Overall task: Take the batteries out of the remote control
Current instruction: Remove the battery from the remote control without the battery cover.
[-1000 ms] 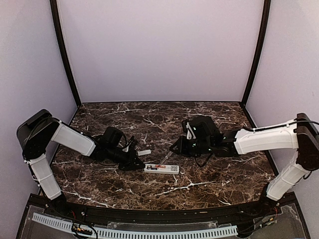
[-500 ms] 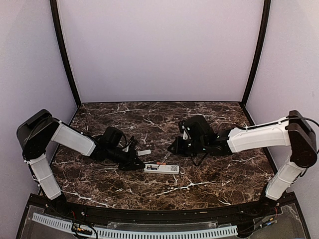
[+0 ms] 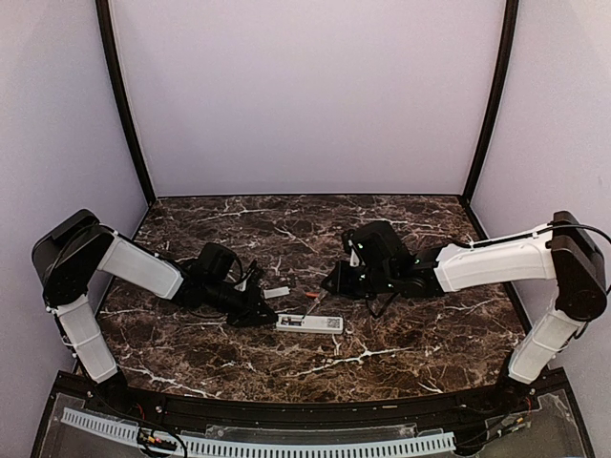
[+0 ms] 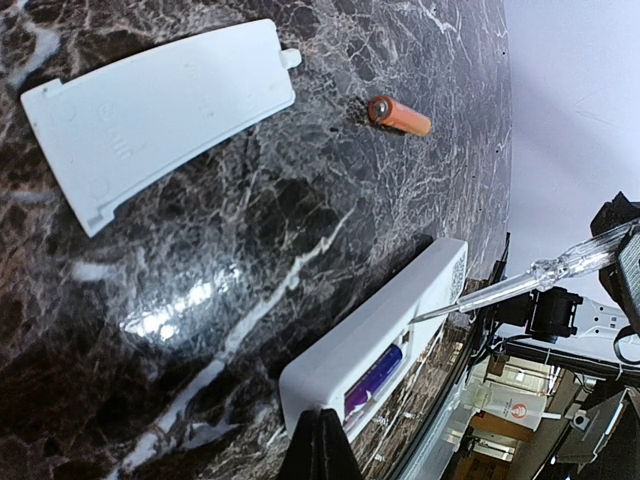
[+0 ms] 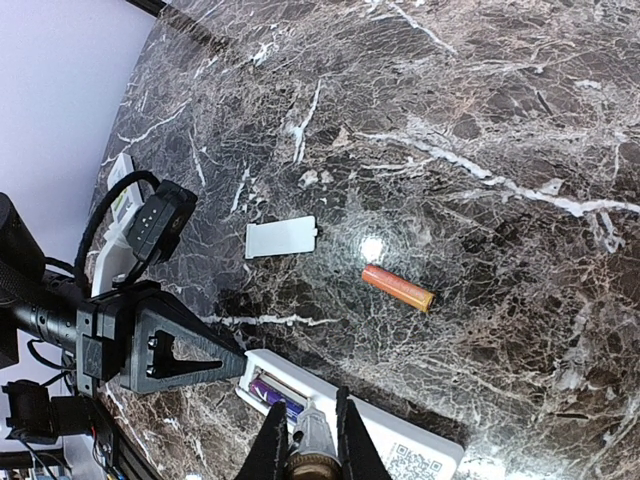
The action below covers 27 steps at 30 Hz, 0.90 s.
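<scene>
The white remote control [image 4: 385, 345] lies face down with its compartment open and a purple battery [image 4: 375, 378] still inside. An orange battery [image 4: 398, 114] lies loose on the marble behind it. My left gripper [image 4: 322, 440] is shut, its tips pressed against the remote's near end. My right gripper [image 5: 308, 398] is shut on a clear-handled screwdriver [image 5: 313, 435], whose tip rests at the compartment's edge. From above, the remote [image 3: 309, 323] sits between my left gripper [image 3: 260, 315] and right gripper [image 3: 334, 286].
The white battery cover [image 4: 150, 110] lies flat on the marble table [image 3: 401, 343], left of the orange battery and behind the remote. Lilac walls enclose the table on three sides.
The right arm has drawn slightly left and back with the screwdriver. An orange battery that showed at the remote now lies on the table just behind it. The left arm holds still.
</scene>
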Tool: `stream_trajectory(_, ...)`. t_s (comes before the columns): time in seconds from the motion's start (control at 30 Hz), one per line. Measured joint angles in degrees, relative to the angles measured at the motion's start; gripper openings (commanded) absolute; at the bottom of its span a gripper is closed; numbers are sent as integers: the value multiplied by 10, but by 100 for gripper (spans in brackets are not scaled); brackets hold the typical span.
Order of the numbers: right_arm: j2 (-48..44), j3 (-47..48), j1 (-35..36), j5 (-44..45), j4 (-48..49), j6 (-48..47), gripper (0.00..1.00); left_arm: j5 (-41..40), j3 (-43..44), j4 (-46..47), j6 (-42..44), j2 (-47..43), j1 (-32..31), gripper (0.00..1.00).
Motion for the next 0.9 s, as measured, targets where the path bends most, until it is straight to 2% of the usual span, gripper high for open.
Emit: stream_trajectory(0.9, -12, 44, 48, 71, -100, 3, 0, 6, 0, 13, -1, 0, -2, 0)
